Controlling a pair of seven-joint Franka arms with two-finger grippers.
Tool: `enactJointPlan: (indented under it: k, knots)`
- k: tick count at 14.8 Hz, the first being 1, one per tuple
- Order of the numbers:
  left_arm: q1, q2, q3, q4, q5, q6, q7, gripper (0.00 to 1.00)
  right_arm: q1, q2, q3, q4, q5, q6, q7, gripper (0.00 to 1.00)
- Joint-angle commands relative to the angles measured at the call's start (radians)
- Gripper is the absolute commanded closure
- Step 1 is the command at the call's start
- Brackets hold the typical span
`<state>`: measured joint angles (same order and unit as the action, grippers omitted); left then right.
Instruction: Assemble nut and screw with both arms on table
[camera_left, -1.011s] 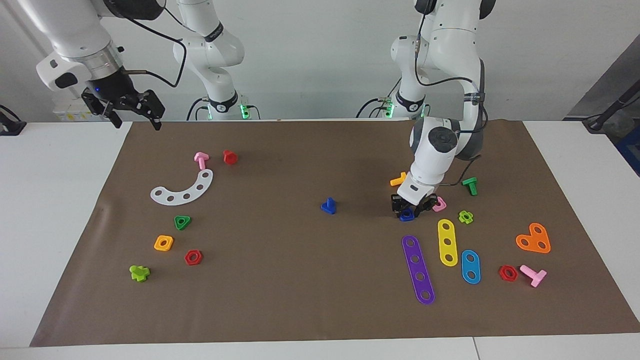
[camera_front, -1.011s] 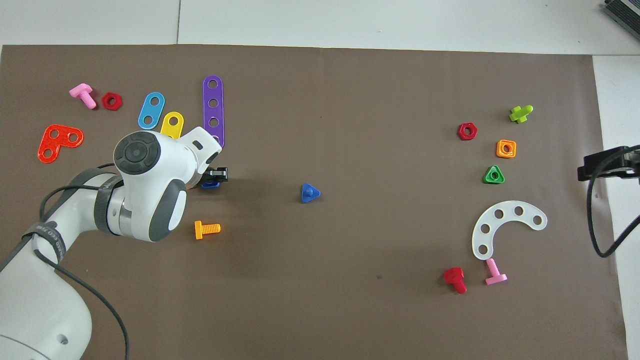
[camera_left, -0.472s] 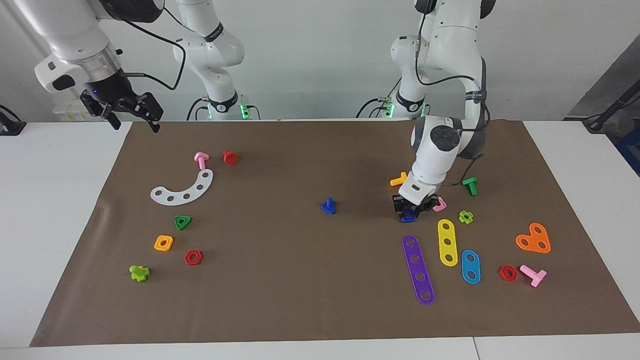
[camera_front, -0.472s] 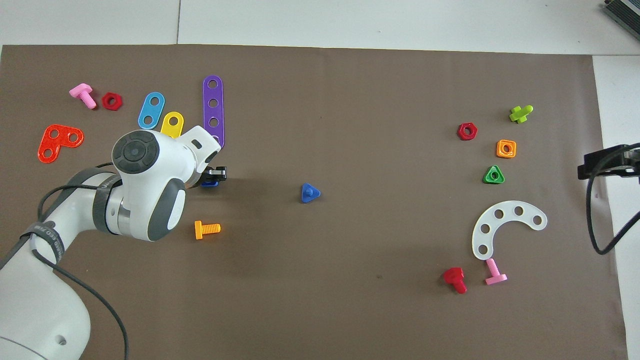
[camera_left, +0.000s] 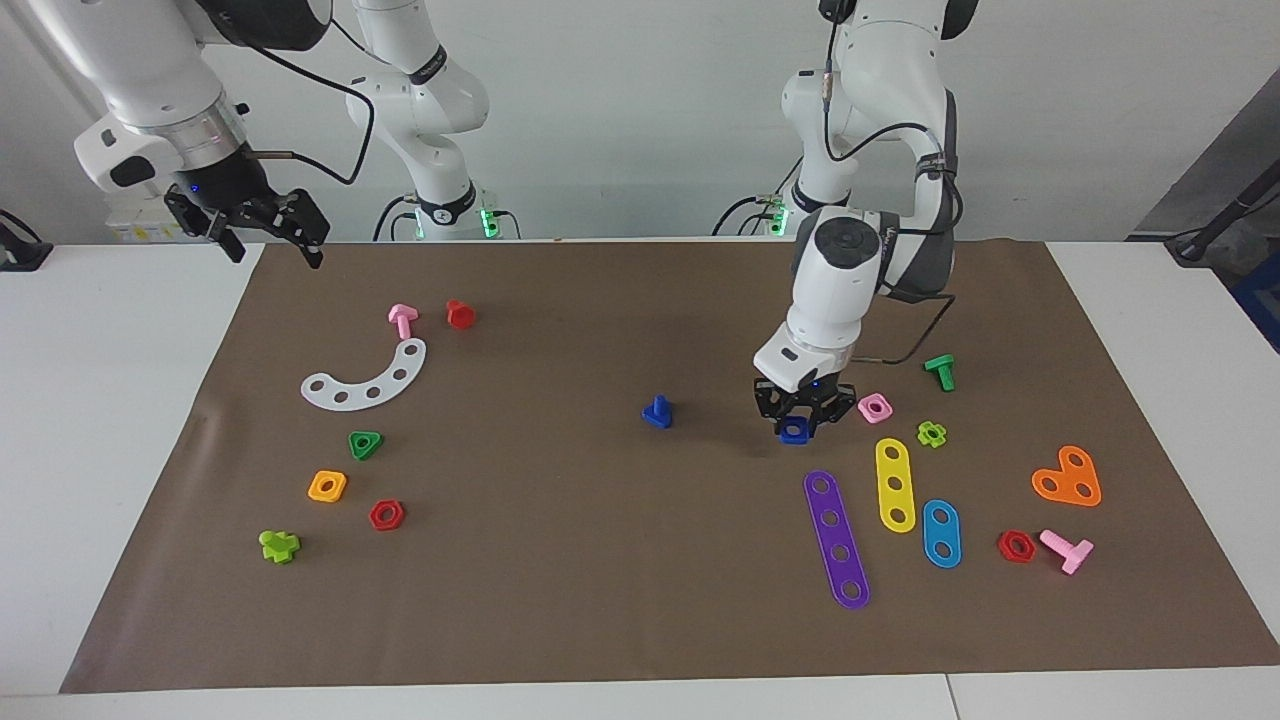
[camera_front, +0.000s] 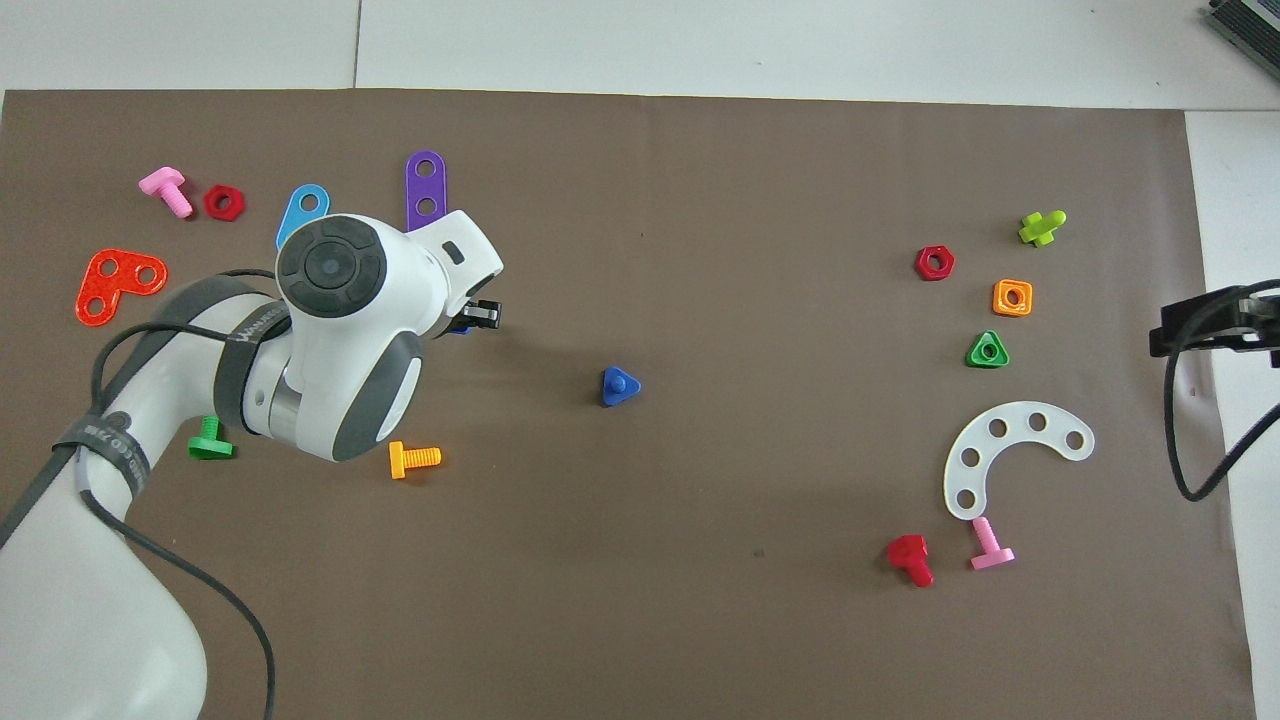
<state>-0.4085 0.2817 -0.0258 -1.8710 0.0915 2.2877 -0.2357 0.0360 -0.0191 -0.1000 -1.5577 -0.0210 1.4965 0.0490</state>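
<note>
The left gripper is clamped on the nut, lifted just over the mat. In the facing view the screw stands shaft-up toward nine o'clock, near the mat's middle. The right gripper waits with fingers spread at its table end, well apart from the screw.

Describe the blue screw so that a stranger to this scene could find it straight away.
Start at the brown mat on the table and go to its middle. There the screw stands alone on its triangular head, shaft up, between the two clusters of parts. It is the only dark-blue bolt.
</note>
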Motion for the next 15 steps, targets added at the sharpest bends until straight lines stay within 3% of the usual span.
enactJointPlan:
  k: [1, 5, 15]
  knots:
    - [-0.084, 0.040, 0.015, 0.093, 0.013, -0.063, -0.022, 1.00, -0.008, -0.016, 0.005, -0.015, 0.016, 0.016, 0.011, 0.00]
    - [-0.173, 0.099, 0.017, 0.208, -0.039, -0.117, -0.057, 1.00, 0.001, -0.021, 0.006, -0.015, 0.019, 0.008, 0.009, 0.00]
    - [-0.248, 0.111, 0.014, 0.151, -0.061, -0.109, -0.119, 1.00, -0.001, -0.022, 0.006, -0.016, 0.019, 0.007, 0.009, 0.00]
